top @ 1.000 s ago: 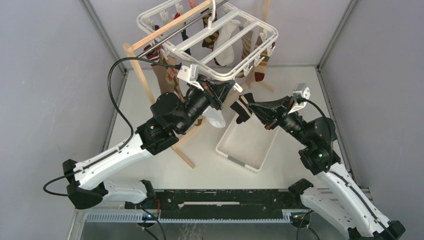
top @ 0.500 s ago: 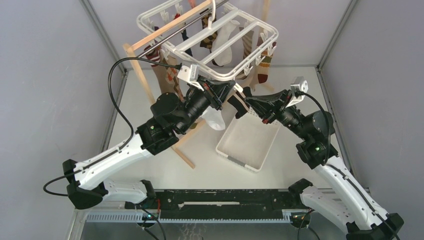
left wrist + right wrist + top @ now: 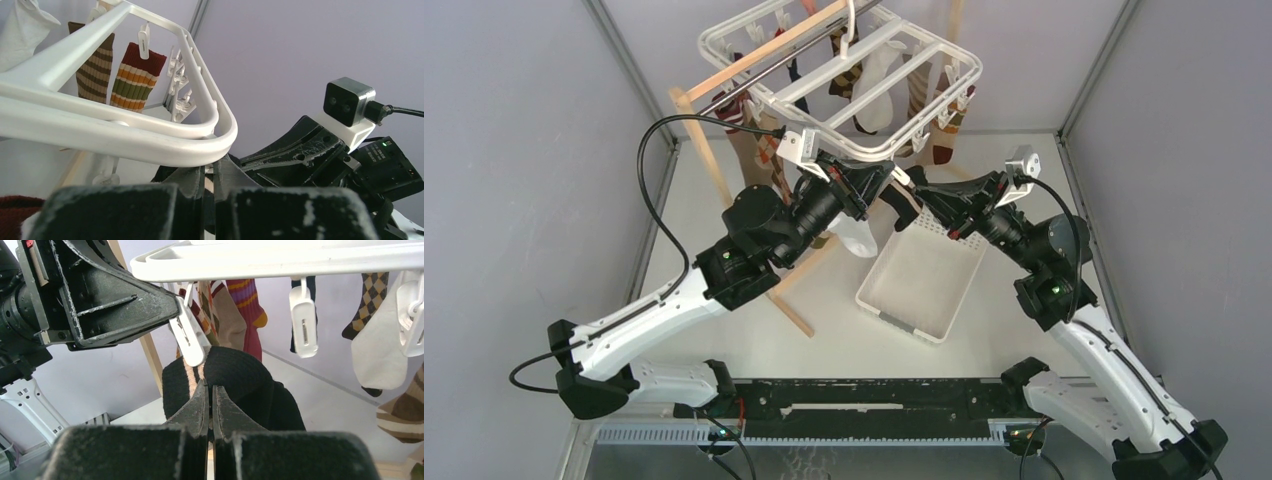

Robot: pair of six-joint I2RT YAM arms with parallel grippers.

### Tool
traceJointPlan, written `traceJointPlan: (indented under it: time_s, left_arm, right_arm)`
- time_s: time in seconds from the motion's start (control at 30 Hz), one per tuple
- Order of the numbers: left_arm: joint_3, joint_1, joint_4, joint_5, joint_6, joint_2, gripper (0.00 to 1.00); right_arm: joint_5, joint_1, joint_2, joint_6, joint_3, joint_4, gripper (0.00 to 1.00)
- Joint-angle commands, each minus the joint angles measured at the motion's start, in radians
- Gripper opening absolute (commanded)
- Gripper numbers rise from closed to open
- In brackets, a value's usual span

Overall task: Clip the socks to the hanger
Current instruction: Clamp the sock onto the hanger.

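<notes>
— Sock (image 3: pixel 240 380) first: where is it?

— Black with a pale stripe, bunched in the right claw (image 3: pixel 210 402), whose fingers are pressed together on it. Its cuff sits just under the clip (image 3: pixel 190 342) at the near corner of the hanger (image 3: pixel 280 260). Whether it touches the clip I cannot tell.

— And the left claw (image 3: pixel 210 172)?

— Closed tight under that same corner, apparently pinching the clip's top to hold its mouth open. Hung socks (image 3: pixel 245 305) fill some of the clips behind.

— So how to finish cleanly?

— My judgement: keep the left squeeze steady and lift the cuff straight up until a good fold sits between the clip's halves, not just the edge. Ease the left claw off first, let the clip bite, and only then free the sock. Avoid shoving the hanger, which hangs free and would likely swing.

— What changed in the last second?

— The right arm has come up and to the left. Before, the sock was already close to the clip, a little lower; now it is right at it. The left arm and the hanger have hardly moved.
</notes>
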Motion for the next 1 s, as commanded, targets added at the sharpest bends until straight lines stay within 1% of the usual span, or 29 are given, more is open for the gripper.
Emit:
traceJointPlan:
  time_s: [0.0,0.3,0.7,0.8,0.97]
  left_arm:
    - [-0.014,0.006,-0.006,0.038,-0.021,-0.026,0.00]
    - [0.001,0.006,-0.018,0.067,-0.030,-0.019,0.00]
    - [0.024,0.009,-0.039,0.069,-0.030,0.012,0.00]
    - [0.025,0.010,-0.039,0.074,-0.035,0.012,0.02]
    - [0.017,0.012,-0.032,0.077,-0.039,0.001,0.09]
  right_arm:
    - [-0.021,-0.021,0.011,0.005,0.059,0.075,0.00]
    - [-0.060,-0.063,0.042,0.036,0.071,0.121,0.00]
    - [-0.093,-0.069,0.049,0.066,0.093,0.158,0.00]
    - [-0.091,-0.068,0.048,0.063,0.093,0.150,0.00]
    - [-0.091,-0.067,0.051,0.062,0.093,0.147,0.00]
